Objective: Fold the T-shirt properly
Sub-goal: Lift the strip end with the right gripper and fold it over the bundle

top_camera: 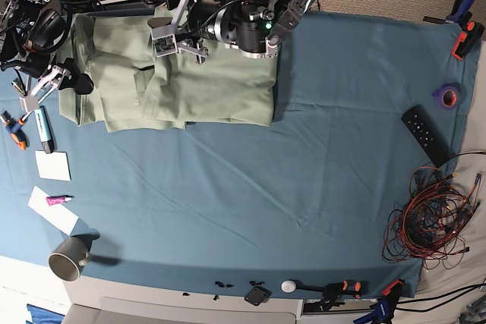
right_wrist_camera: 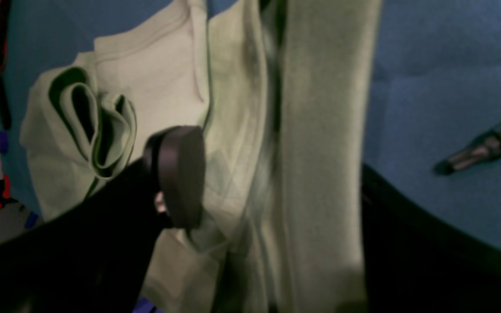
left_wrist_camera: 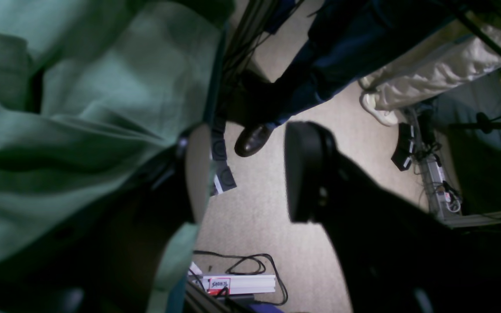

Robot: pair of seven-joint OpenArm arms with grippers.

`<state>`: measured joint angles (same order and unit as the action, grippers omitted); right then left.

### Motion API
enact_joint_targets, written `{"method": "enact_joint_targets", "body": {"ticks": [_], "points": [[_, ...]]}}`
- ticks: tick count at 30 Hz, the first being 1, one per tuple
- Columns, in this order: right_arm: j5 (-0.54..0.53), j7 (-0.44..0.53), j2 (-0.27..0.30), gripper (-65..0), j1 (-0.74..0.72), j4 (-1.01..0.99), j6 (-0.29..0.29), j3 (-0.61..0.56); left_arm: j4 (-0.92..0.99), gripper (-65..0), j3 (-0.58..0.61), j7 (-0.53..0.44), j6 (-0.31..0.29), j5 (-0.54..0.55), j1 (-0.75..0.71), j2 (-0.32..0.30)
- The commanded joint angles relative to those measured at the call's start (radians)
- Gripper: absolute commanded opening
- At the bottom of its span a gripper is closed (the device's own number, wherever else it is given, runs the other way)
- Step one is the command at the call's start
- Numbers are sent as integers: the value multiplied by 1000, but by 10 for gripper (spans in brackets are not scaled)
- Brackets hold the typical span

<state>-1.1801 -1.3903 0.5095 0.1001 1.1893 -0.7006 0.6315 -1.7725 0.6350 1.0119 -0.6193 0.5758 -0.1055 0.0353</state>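
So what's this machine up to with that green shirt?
A two-armed robot is folding a pale green T-shirt that lies bunched at the far side of a table covered in blue cloth. Both arms reach over the shirt. The right claw is spread wide with a fold of the fabric between its fingers. The left claw is open at the shirt's edge. The fold is far from finished.

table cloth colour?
Teal-blue, plain. The table cloth shows best in the base view, under the T-shirt.
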Motion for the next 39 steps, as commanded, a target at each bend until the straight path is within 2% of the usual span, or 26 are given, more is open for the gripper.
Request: {"method": "enact_joint_targets", "body": {"ticks": [1,6,10,13,17,18,21,27,33,37,39], "points": [[-9,-6,20,-294,-3,7,2,1,-18,-364,3,-26,-6,22,6,15],[-9,-6,20,-306,-3,8,2,1,-18,-364,3,-26,-6,22,6,15],[-9,-6,20,-377,-3,7,2,1,-18,-364,3,-26,-6,22,6,15],[-9,-6,20,-465,-3,8,2,1,-18,-364,3,-26,-6,22,6,15],[-10,-6,20,-637,-3,7,2,1,-18,-364,3,-26,-6,22,6,15],[-11,-6,20,-650,-3,8,2,1,-18,-364,3,-26,-6,22,6,14],[-76,-6,20,-650,-3,8,2,1,-18,-364,3,-26,-6,22,6,14],[-298,-6,20,-650,-3,10,2,1,-56,-406,3,-24,-5,11,6,14],[-303,-6,19,-650,12,53,2,1,-101,-406,3,-13,29,-68,6,11],[-303,-6,14,-650,54,198,2,1,-103,-406,1,-13,30,-84,5,-5],[-303,-6,14,-650,84,294,2,1,-103,-406,-8,-14,53,-96,6,-5]]}}
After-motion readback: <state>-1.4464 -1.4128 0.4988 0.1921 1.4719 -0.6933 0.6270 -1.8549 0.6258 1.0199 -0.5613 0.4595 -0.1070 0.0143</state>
